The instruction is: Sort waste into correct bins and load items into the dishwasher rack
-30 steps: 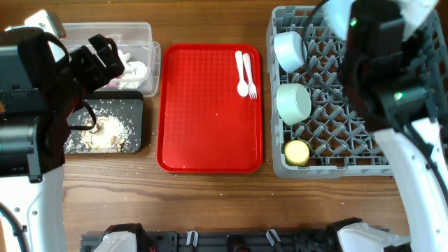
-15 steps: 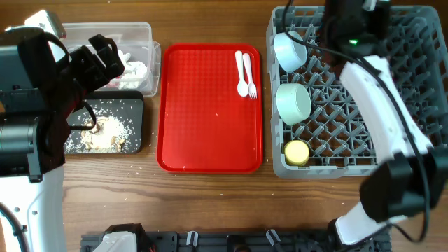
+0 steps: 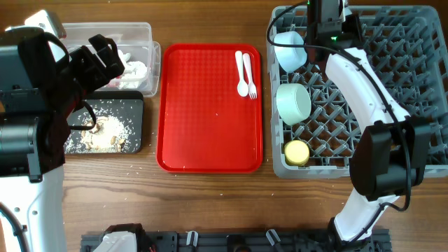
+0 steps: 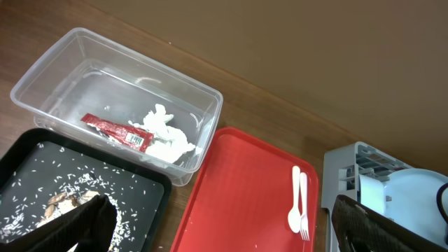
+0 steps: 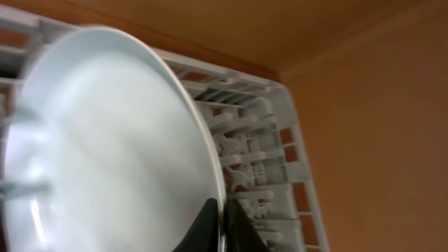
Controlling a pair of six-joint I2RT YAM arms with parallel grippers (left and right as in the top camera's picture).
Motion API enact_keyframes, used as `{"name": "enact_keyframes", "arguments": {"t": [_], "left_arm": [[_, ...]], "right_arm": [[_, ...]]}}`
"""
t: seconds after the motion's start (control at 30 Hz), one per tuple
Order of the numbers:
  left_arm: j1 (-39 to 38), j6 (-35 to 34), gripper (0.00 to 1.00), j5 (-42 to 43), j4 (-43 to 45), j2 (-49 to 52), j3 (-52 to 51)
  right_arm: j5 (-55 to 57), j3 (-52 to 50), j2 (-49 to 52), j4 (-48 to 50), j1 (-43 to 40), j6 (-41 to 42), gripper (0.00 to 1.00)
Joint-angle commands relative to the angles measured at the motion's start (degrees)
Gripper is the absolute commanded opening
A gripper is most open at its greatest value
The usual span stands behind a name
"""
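My right gripper (image 5: 224, 218) is shut on the rim of the pale blue plate (image 5: 105, 154) and holds it on edge over the grey dishwasher rack (image 5: 260, 143). In the overhead view this gripper (image 3: 326, 17) is at the rack's (image 3: 392, 84) far edge. The rack holds the pale blue bowl (image 3: 289, 49), mint green bowl (image 3: 292, 103) and yellow cup (image 3: 297, 152). My left gripper (image 4: 224, 231) is open and empty, high above the bins. The clear tub (image 4: 63, 66) holds the red wrapper (image 4: 115, 131) and white tissue (image 4: 164, 133). The black tray (image 4: 150, 182) holds rice scraps (image 4: 66, 199).
The red serving tray (image 3: 203, 112) lies between the bins and the rack, with the white spoon (image 3: 241, 73) and fork (image 3: 250, 75) side by side near its far right corner. A few rice grains lie on the wood beside the black tray (image 3: 136, 105).
My right arm has swung from over the right end of the rack to its far edge, carrying the plate. The left arm has not moved.
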Motion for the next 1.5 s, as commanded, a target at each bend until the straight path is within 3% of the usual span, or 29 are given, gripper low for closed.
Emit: {"name": "enact_keyframes", "arguments": {"t": [0.0, 0.1, 0.33, 0.43, 0.57, 0.73, 0.83, 1.13, 1.27, 1.47], "left_arm": [[0.3, 0.7, 1.0, -0.8, 0.1, 0.1, 0.8], [0.3, 0.7, 1.0, -0.8, 0.1, 0.1, 0.8], [0.3, 0.7, 1.0, -0.8, 0.1, 0.1, 0.8], [0.3, 0.7, 1.0, -0.8, 0.1, 0.1, 0.8], [0.3, 0.7, 1.0, -0.8, 0.1, 0.1, 0.8], [0.3, 0.7, 1.0, -0.8, 0.1, 0.1, 0.8], [0.3, 0.7, 1.0, -0.8, 0.1, 0.1, 0.8], [0.3, 0.7, 1.0, -0.8, 0.1, 0.1, 0.8], [0.3, 0.7, 1.0, -0.8, 0.1, 0.1, 0.8], [0.3, 0.7, 1.0, -0.8, 0.1, 0.1, 0.8]], "right_arm": [[-5.8, -0.1, 0.7, -1.6, 0.2, 1.9, 0.36], [-5.9, 0.0, 0.1, -3.3, 0.2, 4.7, 0.69], [-14.6, 1.3, -4.8, -11.0, 0.2, 7.2, 0.85], [-19.1, 1.7, -8.6, -14.1, 0.2, 8.5, 0.98], [-30.5, 1.7, -15.2, -16.4, 0.2, 13.7, 1.0], [-57.9, 1.7, -19.8, -18.8, 0.2, 17.4, 1.0], [-68.4, 1.7, -19.0, -16.2, 0.4, 17.4, 1.0], [-59.1, 5.4, -12.9, -14.6, 11.7, 19.0, 1.0], [-53.2, 12.7, -7.8, -20.8, 17.0, 20.4, 1.0], [-57.7, 24.3, 3.6, -32.5, 18.3, 22.4, 1.0]]}}
